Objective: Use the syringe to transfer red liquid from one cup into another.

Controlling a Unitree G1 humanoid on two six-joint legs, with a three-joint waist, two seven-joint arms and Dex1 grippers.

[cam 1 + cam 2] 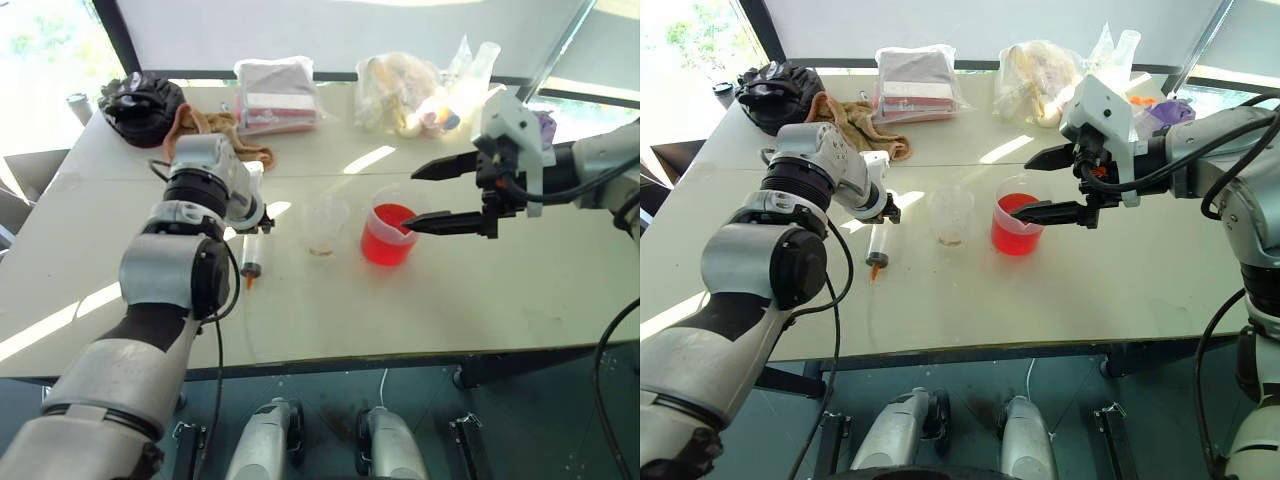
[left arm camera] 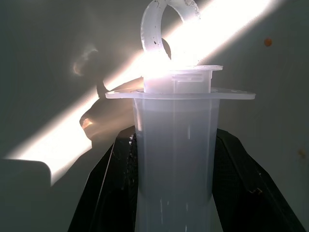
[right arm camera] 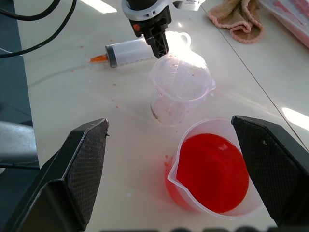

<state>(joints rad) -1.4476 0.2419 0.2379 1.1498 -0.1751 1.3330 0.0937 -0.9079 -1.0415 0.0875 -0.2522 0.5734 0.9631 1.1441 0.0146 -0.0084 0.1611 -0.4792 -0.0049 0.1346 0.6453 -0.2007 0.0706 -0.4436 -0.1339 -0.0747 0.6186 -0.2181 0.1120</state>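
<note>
- Two grippers over white table.
- Left gripper clenched around syringe lying on table, beside small cup.
- Right gripper spread wide, hovering above beaker of red liquid.

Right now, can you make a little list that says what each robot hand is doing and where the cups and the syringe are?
left gripper: shut on the syringe, which lies on the table
right gripper: open, hovering at the beaker
beaker: holds red liquid
small cup: looks nearly empty, between syringe and beaker
syringe tip: orange, pointing away from the cups
far side of table: towel, bags
</note>
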